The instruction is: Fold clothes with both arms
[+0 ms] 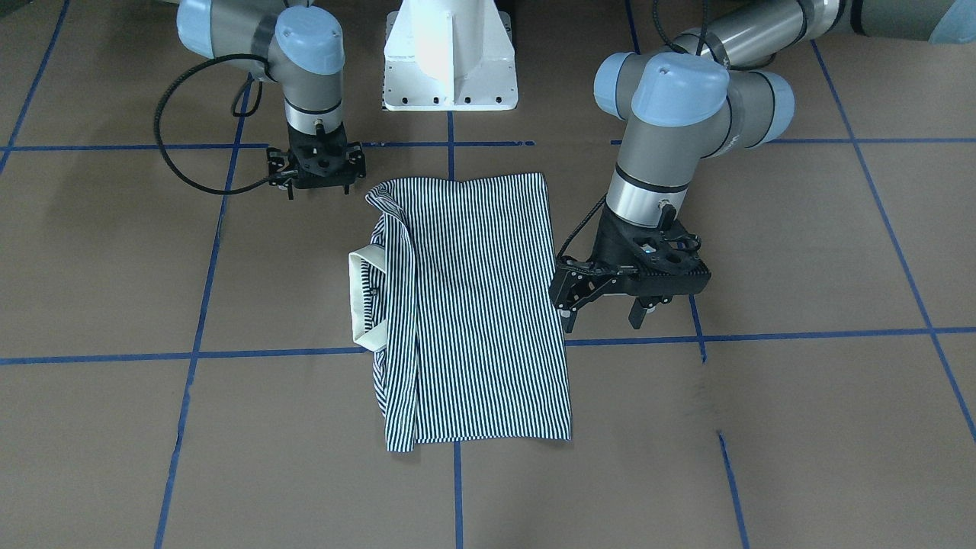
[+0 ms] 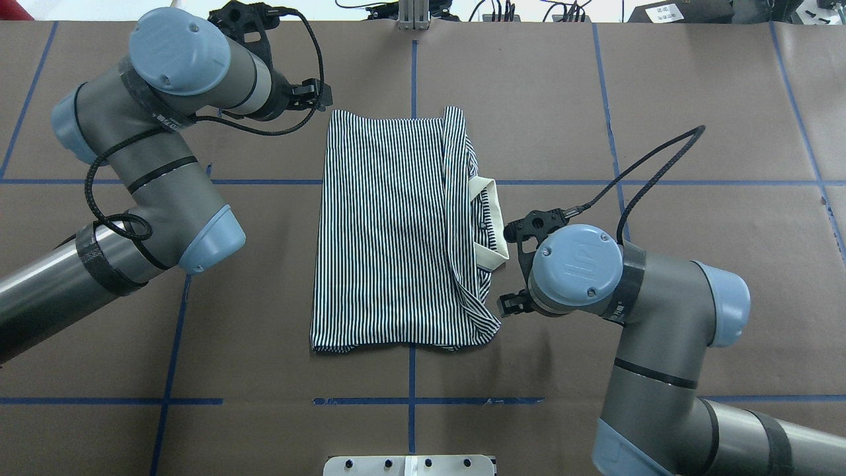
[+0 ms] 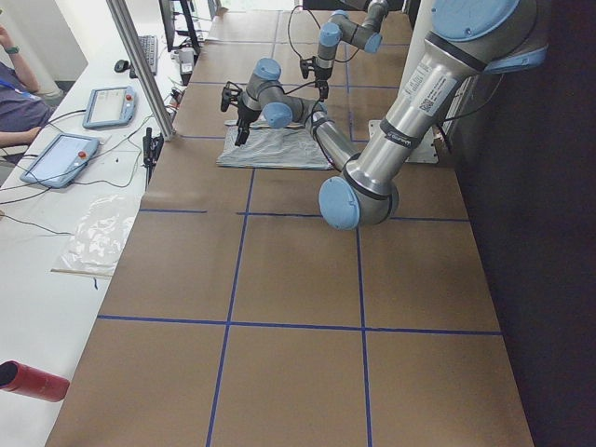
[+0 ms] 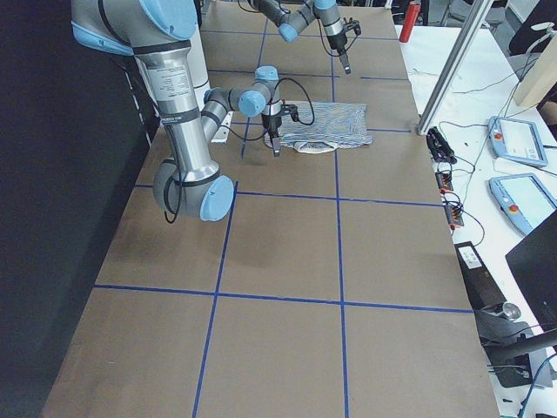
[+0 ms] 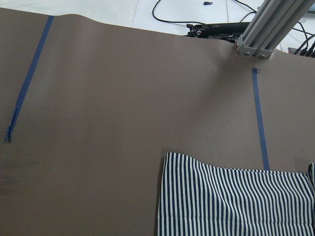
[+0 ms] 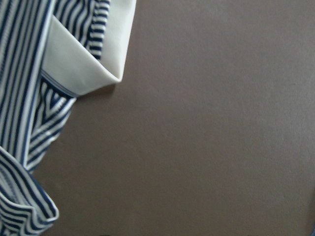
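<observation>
shirt point(image 1: 480, 305) just beside left gripper point(image 1: 602, 316)

A raised mark looking like "UR" is showing faintly on the round blue cap point(image 2: 577, 254) of the right arm point(image 2: 661, 317), in the right half of the overhead view. Dark lettering is running along the left arm point(image 3: 410, 121) at upper right of the left-side view, too small for reading.

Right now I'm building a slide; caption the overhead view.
Partly folded striped polo shirt on the table, flanked by the open left gripper and right gripper.
</observation>
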Action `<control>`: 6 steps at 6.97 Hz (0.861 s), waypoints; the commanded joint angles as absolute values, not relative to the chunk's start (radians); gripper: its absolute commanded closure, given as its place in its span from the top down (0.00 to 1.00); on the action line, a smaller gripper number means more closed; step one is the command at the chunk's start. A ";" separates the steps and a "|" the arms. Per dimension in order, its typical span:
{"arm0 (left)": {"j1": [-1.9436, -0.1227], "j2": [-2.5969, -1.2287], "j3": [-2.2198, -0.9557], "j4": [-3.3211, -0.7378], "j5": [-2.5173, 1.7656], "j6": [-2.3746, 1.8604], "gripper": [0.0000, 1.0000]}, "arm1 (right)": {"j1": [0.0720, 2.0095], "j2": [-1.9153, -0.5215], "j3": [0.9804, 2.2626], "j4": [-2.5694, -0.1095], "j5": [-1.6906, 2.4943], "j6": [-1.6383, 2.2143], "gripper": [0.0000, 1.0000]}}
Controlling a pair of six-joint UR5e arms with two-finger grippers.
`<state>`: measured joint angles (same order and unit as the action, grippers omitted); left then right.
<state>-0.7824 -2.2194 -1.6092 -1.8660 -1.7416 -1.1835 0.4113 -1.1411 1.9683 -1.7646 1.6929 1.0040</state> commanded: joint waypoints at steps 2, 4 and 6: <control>-0.782 -2.200 -1.605 -1.893 -1.741 -1.181 1.00 | 0.419 -1.026 1.808 -1.500 1.681 1.019 0.90; -0.782 -2.186 -1.603 -1.911 -1.741 -1.181 1.00 | 0.417 -0.977 1.694 -1.474 1.669 1.014 0.87; -0.782 -2.184 -1.597 -1.916 -1.741 -1.181 1.00 | 0.417 -0.980 1.664 -1.486 1.672 1.005 0.89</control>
<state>-0.7823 -2.1864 -1.6007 -1.9114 -1.7411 -1.1812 0.4173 -0.9821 1.6858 -1.4816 1.6710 1.0094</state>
